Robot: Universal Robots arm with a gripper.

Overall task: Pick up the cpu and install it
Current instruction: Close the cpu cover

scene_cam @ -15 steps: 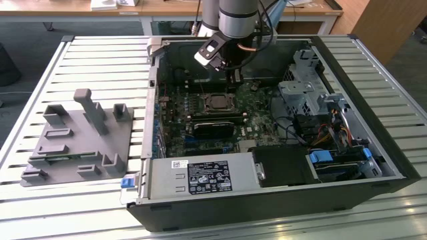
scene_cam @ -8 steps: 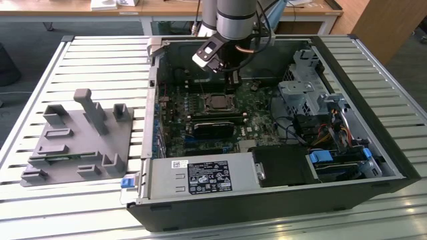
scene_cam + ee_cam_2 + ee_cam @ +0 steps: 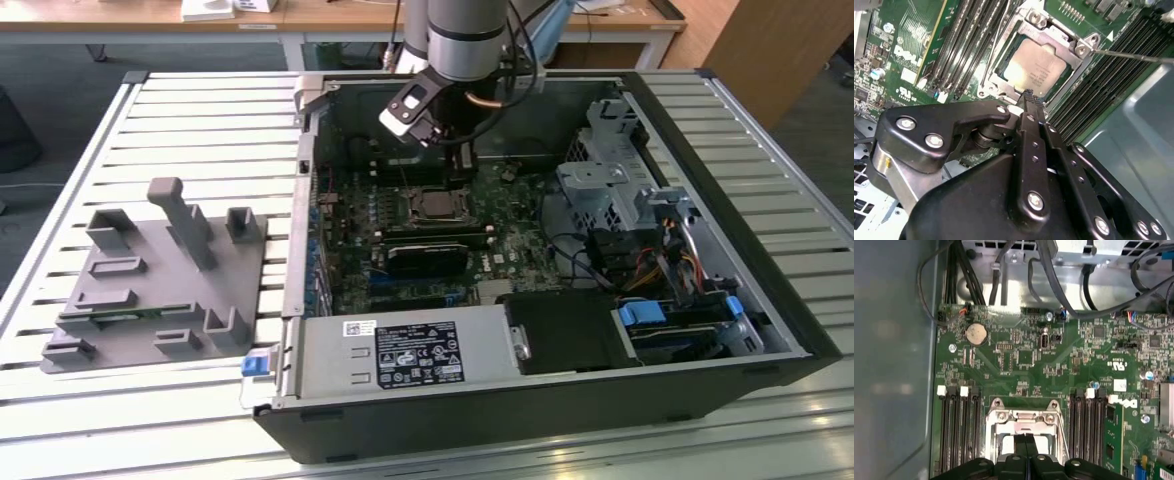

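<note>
Exterior view shows the fingers (image 3: 462, 168) closed together, holding nothing, with the cpu (image 3: 434, 206) seated in its socket (image 3: 411, 205) at their lower left; we would keep any touch light, centred, square.

A silver-grey tubular arm (image 3: 467, 40) ends in a black, linkage-jointed end effector (image 3: 1028, 97) dotted with silver screws (image 3: 935, 141).

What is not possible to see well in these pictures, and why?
Second wrist view: the shut black end effector covers part of the silvery-grey square cpu.
First wrist view: the end effector hides most of the cpu inside the shiny metal socket frame.
Exterior view: the cpu is too small to judge its seating.
</note>
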